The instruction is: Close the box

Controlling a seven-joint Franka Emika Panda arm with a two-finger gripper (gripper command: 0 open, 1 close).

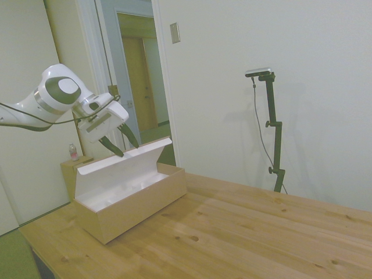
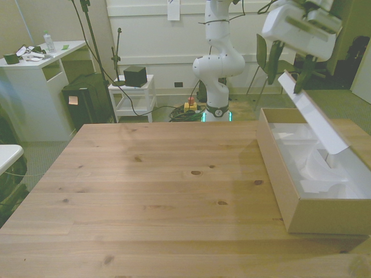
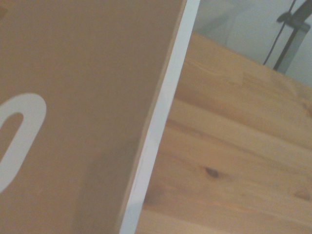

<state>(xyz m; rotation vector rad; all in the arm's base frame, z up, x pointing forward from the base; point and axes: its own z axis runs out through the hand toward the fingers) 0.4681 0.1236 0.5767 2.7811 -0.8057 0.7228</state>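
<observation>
Box (image 1: 131,206) of tan cardboard sits on the wooden table (image 1: 244,232) directly below the gripper (image 1: 122,145), its white-lined lid (image 1: 122,168) standing raised at a slant along the long side. The white arm (image 1: 52,96) reaches in high and bends down at the wrist, so the gripper tilts steeply toward the lid's upper edge. Its two dark fingers (image 1: 131,137) are spread apart and hold nothing; their tips hang at the lid's top edge, though whether either one touches the cardboard cannot be told from the side view. In the front view the gripper (image 2: 288,75) is cut off by the picture's top, and the fingers straddle the upper end of the lid (image 2: 316,119). The box (image 2: 316,217) runs off that view's right edge, so its far wall is unseen. Up close, the wrist view is filled by the lid's (image 3: 83,112) tan outer face with part of a white printed mark, blurred, and its white edge against the table (image 3: 234,161).
</observation>
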